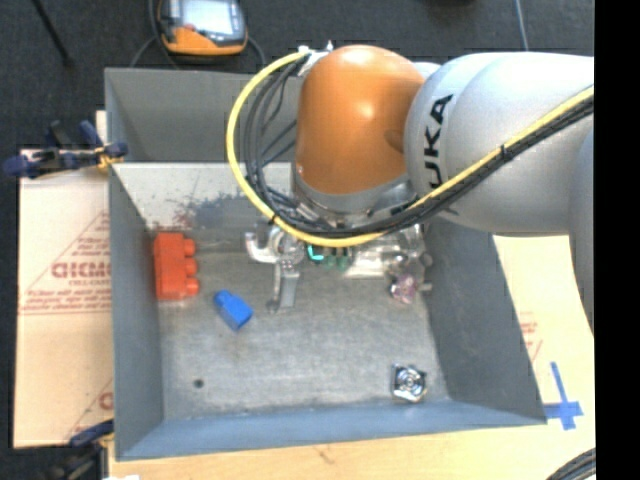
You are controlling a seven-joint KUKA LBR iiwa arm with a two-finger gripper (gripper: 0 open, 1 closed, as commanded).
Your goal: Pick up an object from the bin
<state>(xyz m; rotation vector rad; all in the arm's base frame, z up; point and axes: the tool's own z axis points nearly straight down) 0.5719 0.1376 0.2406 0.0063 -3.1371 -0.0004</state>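
Gripper (335, 260) hangs low over the scuffed grey metal bin (320, 363); how its jaws stand, or whether they hold anything, cannot be told. Small blue plastic block (232, 309) lies just left of them, orange toy brick (175, 265) beyond.

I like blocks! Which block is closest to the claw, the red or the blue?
The small blue block, just left of the claw. The bigger red block lies farther away, by the bin's left wall.
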